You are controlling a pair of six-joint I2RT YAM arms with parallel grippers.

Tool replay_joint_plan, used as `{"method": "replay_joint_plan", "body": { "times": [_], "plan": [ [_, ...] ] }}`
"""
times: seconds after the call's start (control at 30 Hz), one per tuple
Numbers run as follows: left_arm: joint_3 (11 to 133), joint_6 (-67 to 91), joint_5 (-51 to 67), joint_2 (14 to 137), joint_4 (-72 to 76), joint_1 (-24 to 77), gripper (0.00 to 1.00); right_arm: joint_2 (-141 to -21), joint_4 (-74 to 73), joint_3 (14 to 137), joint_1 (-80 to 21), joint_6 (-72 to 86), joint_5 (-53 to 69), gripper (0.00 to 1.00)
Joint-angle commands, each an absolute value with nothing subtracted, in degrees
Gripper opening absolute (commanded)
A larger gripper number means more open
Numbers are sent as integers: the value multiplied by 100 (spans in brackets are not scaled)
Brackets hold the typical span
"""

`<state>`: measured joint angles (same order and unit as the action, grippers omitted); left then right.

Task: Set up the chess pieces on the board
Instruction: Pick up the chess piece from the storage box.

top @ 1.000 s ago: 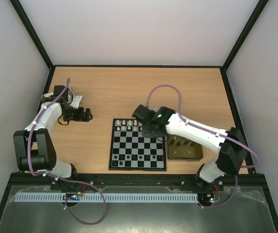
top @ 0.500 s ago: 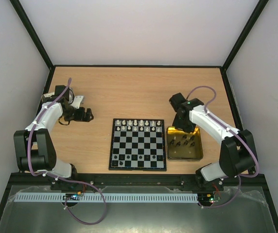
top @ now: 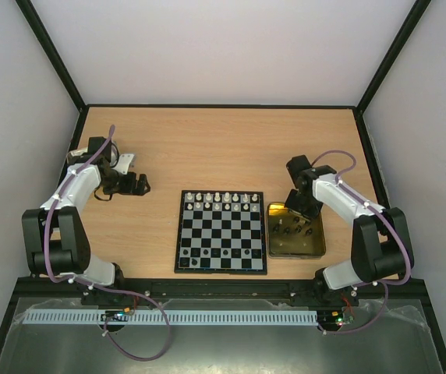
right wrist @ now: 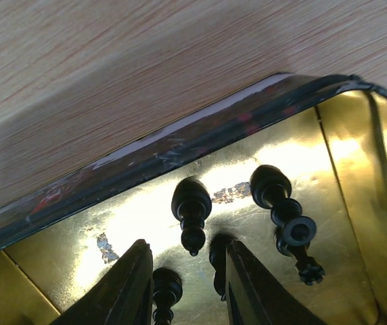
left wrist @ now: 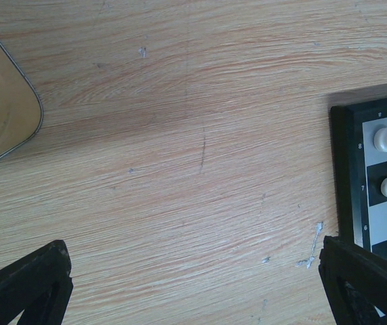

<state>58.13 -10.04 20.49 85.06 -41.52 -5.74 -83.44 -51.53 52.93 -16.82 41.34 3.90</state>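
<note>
The board point(top: 221, 238) lies at the table's near middle, its black border point(left wrist: 346, 203) at the right of the left wrist view. White chess pieces point(top: 221, 201) fill its two far rows; two of them point(left wrist: 383, 139) show in the left wrist view. Several black pieces point(top: 292, 228) lie in the gold tin point(top: 295, 251) right of the board. My right gripper point(top: 302, 206) hangs over the tin's far end, open by a narrow gap point(right wrist: 187, 247), just short of a black piece point(right wrist: 192, 206) and gripping nothing. My left gripper point(top: 133, 184) hovers wide open point(left wrist: 193, 288) over bare wood at the left.
A gold lid point(left wrist: 4, 115) lies at the left edge of the left wrist view. Another black piece point(right wrist: 285, 206) lies to the right of the right fingers. The tin's dark rim point(right wrist: 180, 152) crosses ahead of them. Black frame rails border the table.
The right arm has swung from over the board's far right corner to over the gold tin, and its jaws have narrowed a little. The left arm has not moved.
</note>
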Motion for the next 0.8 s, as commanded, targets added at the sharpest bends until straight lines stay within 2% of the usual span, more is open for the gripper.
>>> {"method": "replay_joint_plan", "body": {
  "times": [0.0, 0.23, 0.57, 0.77],
  "plan": [
    [5868, -1030, 2065, 8539, -4276, -554, 99, -8285, -4867, 5072, -1631, 4087, 587, 28],
    [5889, -1028, 2057, 8578, -4271, -554, 99, -8426, -4621, 4937, -1573, 4054, 642, 23],
    [5876, -1028, 2024, 8604, -4263, -554, 99, -8576, -4480, 4865, -1411, 3947, 598, 21],
    [5883, -1033, 2021, 8620, -4254, -553, 99, -8563, -4462, 4795, -1389, 3929, 580, 11]
  ]
}}
